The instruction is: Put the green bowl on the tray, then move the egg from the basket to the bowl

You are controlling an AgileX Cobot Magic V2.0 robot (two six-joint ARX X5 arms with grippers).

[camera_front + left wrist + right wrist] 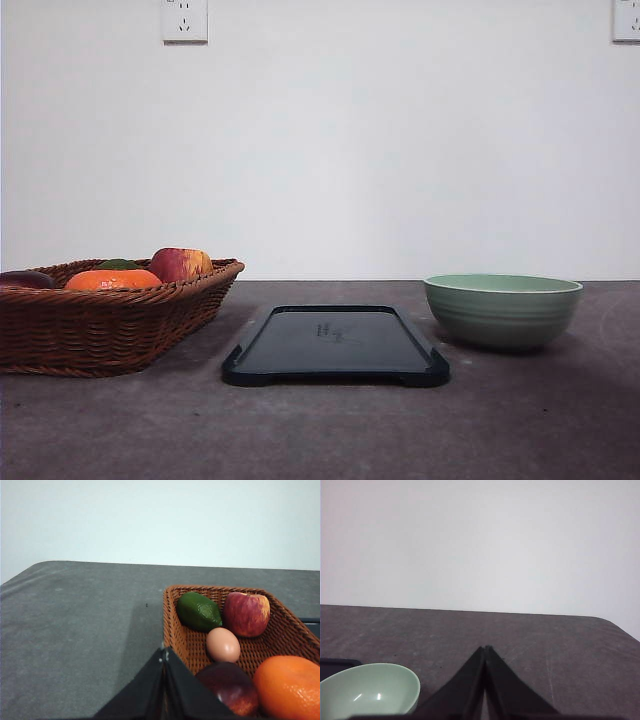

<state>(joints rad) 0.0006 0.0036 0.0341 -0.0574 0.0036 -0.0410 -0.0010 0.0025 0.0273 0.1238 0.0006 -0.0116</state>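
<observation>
The pale green bowl (503, 309) stands on the table to the right of the dark tray (336, 345), not on it. The brown wicker basket (100, 320) sits at the left. In the left wrist view the egg (223, 644) lies in the basket (175, 625) among fruit. My left gripper (164, 652) is shut, its tips meeting just over the basket's near corner. My right gripper (485, 650) is also shut with nothing in it, and the bowl (367, 690) lies beside it, with a corner of the tray (335, 664) past the bowl.
Beside the egg the basket holds a green avocado (198, 611), a red apple (246, 613), an orange (287, 686) and a dark red fruit (227, 686). The grey table (320, 440) ends at a white wall behind. Bare tabletop (75, 630) lies beside the basket.
</observation>
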